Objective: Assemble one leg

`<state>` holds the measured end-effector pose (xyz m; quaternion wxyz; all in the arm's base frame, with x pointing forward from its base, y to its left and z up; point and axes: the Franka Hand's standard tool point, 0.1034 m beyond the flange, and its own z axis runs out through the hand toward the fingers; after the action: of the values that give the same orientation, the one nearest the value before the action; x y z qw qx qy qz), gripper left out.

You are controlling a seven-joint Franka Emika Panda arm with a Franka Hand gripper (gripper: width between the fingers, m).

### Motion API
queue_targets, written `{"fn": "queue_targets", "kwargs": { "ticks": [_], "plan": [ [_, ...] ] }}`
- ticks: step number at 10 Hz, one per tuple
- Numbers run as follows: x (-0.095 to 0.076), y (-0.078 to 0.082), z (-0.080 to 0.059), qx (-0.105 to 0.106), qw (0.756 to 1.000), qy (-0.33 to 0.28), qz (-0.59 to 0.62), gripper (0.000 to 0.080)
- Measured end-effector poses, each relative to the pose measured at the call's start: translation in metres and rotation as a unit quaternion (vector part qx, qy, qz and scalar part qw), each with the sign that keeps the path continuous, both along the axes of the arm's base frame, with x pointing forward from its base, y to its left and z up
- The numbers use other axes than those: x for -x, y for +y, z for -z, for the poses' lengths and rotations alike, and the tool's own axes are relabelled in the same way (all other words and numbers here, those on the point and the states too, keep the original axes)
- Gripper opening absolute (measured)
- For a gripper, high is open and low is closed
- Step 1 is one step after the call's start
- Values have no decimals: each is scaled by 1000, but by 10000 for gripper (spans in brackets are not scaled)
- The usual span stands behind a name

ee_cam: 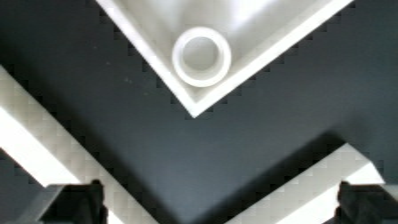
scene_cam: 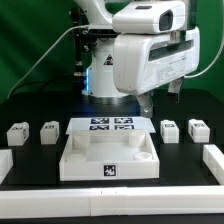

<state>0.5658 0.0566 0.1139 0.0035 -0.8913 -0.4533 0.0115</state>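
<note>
White tray (scene_cam: 108, 160) in front, open tool (scene_cam: 162, 100) above its corner.
I see the tool spread wide, holding nothing; the leg (scene_cam: 169, 129) stands on the black work surface just beside the tray. An off-centre descent could tip it.

Four legs (scene_cam: 49, 130) are seen: two on the exterior view's left of the tabletop (scene_cam: 85, 171) and two on its right. There is one tabletop, and behind it one marker board (scene_cam: 110, 126) with four tags. Two white bars (scene_cam: 213, 160) lie further out, one on each side of the tabletop.
</note>
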Motion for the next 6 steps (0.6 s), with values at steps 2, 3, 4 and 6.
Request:
{"fn": "queue_targets", "kwargs": {
  "ticks": [2,3,4,6],
  "plan": [
    [13,6,1,-4,996,-4,-89,650],
    [24,3,2,-4,989,-9,-147,650],
    [32,-4,3,-5,973,-9,-229,650],
    [32,-10,6,-5,956,-8,-292,650]
  ]
}}
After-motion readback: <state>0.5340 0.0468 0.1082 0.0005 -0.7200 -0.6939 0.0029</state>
